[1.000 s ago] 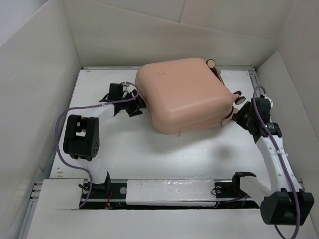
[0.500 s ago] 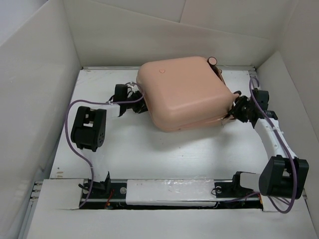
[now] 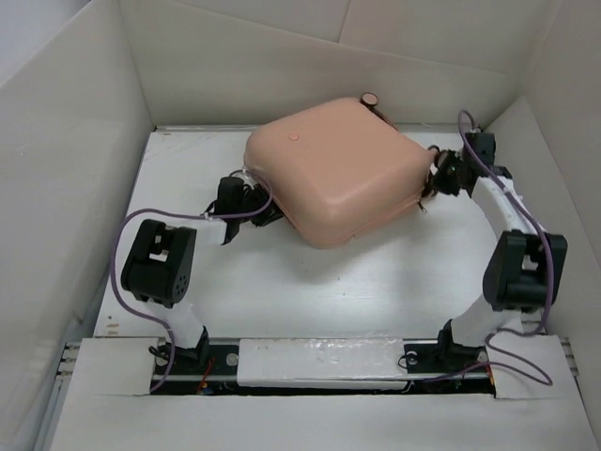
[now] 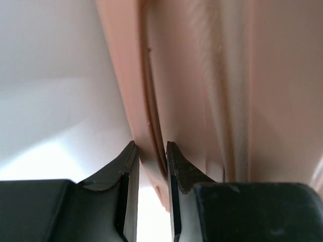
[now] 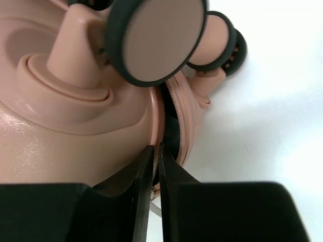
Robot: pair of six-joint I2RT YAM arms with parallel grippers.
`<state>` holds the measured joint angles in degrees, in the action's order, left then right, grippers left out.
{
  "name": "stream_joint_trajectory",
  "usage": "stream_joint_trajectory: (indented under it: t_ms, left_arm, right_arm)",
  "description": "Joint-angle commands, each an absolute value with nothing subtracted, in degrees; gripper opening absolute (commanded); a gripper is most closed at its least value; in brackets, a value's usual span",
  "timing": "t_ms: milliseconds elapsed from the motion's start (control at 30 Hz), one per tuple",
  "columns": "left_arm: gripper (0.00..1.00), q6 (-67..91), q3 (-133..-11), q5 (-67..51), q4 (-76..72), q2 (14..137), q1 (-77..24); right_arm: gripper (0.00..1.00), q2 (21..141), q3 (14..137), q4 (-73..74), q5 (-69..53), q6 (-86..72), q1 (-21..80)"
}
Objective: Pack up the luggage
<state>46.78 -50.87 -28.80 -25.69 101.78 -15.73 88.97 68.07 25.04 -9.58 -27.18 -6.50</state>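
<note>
The peach-pink luggage (image 3: 333, 169) lies flat at the back middle of the table, its small round button on top. My left gripper (image 3: 268, 209) is at its left edge, shut on the lower shell's rim (image 4: 146, 136). My right gripper (image 3: 434, 180) is at its right side by the caster wheels (image 5: 159, 40), shut on the thin edge of the upper shell's rim (image 5: 157, 136). In the right wrist view the shells stand slightly apart, with black lining (image 5: 171, 136) showing in the gap.
White cardboard walls (image 3: 75, 141) enclose the table on the left, back and right. The white tabletop (image 3: 319, 291) stretches between the suitcase and the arm bases at the near edge.
The suitcase has shifted left and toward the back and turned a little. The right gripper has moved toward the back along its right side; the left gripper has stayed at the left edge.
</note>
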Motion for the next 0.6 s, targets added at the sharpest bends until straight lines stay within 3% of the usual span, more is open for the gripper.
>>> stream_joint_trajectory:
  t_ms: [0, 133, 167, 200, 333, 400, 567]
  left_arm:
    - [0.0, 44.19, -38.99, -30.67, -22.23, 93.18, -18.01]
    - [0.0, 46.05, -31.74, -29.19, -20.84, 83.34, -18.54]
    - [0.0, 46.05, -31.21, -28.66, -19.18, 81.32, -18.54]
    - [0.0, 46.05, -31.2, -27.78, -17.25, 77.91, -18.54]
    - [0.0, 43.87, -34.97, -25.58, -10.38, 73.04, -18.54]
    - [0.0, 43.86, -36.47, -24.96, -7.3, 72.52, -18.54]
    - [0.0, 43.86, -37.71, -24.96, -5.54, 70.75, -18.54]
  right_arm:
    - [0.16, 101.29, 78.89, 20.56, -21.96, -27.51, 0.78]
    - [0.19, 103.55, 90.96, 27.06, -21.54, -24.27, 4.83]
    - [0.23, 102.06, 90.97, 27.07, -20.66, -24.26, 5.44]
    - [0.36, 100.13, 90.97, 27.68, -19.0, -23.47, 5.45]
    - [0.49, 83.47, 80.71, 24.46, -17.49, -21.88, 4.75]
    - [0.49, 77.11, 73.6, 20.76, -21.16, -21.18, 4.75]
    - [0.31, 59.63, 47.67, 6.71, -27.33, -19.25, 10.1]
